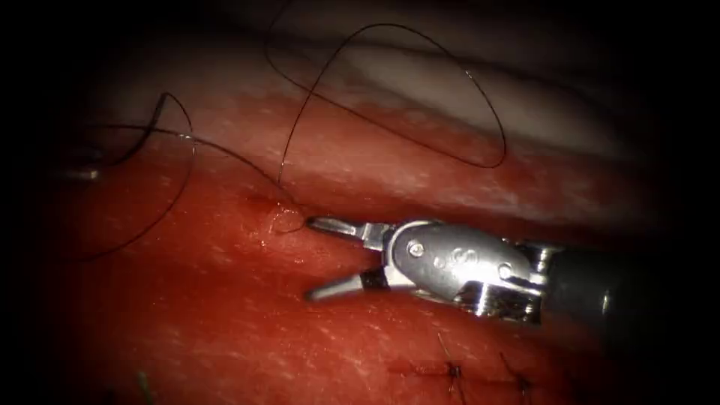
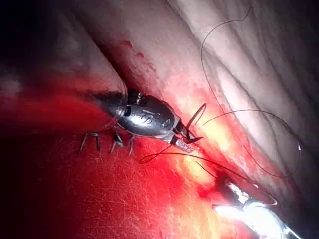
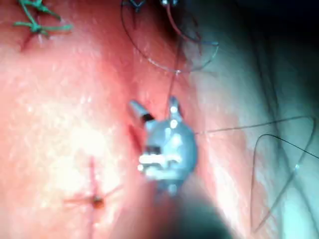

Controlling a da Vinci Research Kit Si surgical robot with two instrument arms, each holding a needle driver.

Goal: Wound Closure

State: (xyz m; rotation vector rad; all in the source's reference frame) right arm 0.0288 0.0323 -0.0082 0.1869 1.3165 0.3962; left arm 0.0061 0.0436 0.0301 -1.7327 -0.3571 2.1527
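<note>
The right arm's silver, wristed needle-driver gripper (image 1: 309, 259) comes in from the right and lies low over the wet red pork tissue (image 1: 225, 322). Its two jaws are spread wide and hold nothing. The upper jaw tip sits right at the spot where the thin black thread (image 1: 420, 142) meets the tissue at the dark line of the cut (image 1: 450, 217); whether it touches the thread I can't tell.

From there the thread climbs and swings in big loose loops over the paler tissue beyond the cut, and another strand trails off to the left. In the left wrist view the same gripper (image 2: 192, 137) is splayed open, with thread (image 2: 249, 112) curling around it. The left arm's gripper (image 2: 239, 199) shows darker close by, wide or narrow I can't tell.

I can't make out the needle. Two dark tied stitches (image 1: 454, 369) sit beside the right tool's shaft, and the right wrist view shows a green knotted stitch (image 3: 37, 22).
</note>
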